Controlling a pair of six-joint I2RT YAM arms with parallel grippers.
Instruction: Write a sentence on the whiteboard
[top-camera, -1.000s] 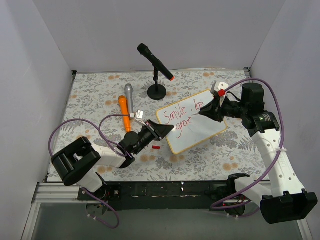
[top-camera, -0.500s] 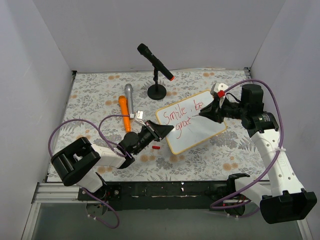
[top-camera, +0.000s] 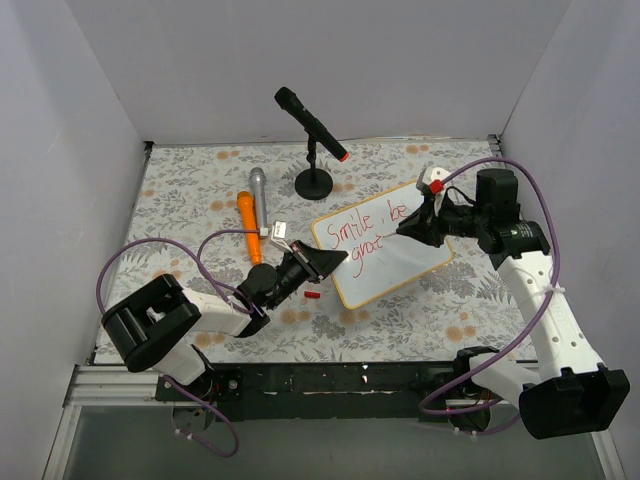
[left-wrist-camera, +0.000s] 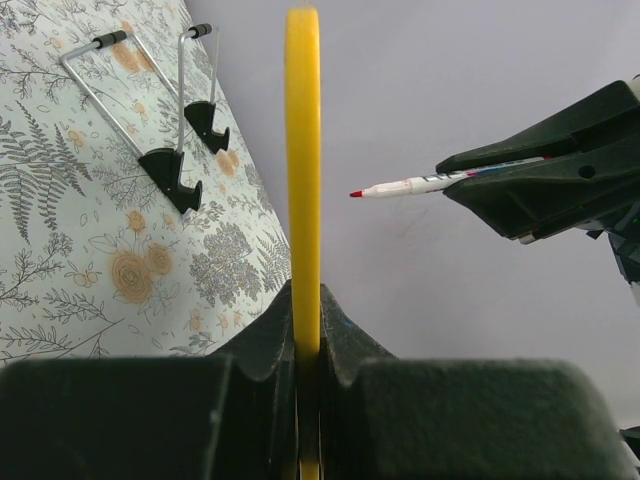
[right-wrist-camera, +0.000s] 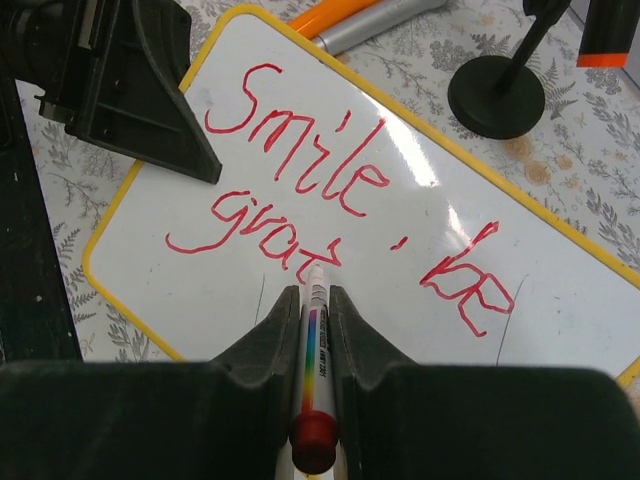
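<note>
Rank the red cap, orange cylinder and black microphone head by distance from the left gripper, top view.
From the left gripper:
1. red cap, just on its near side.
2. orange cylinder, to its left.
3. black microphone head, far back on its stand.

The left arm (top-camera: 215, 306) and the right arm (top-camera: 560, 340) share one build: smooth white link shells joined by bulky black joint housings, each ending in a large black block at the base. A thin purple cable (top-camera: 150, 240) loops loosely along each arm, and the right one seems bound by a pale tie. The left pincer (top-camera: 318, 262) and right pincer (top-camera: 410, 228) have matte black, wedge-shaped fingers (right-wrist-camera: 265, 350).
</note>
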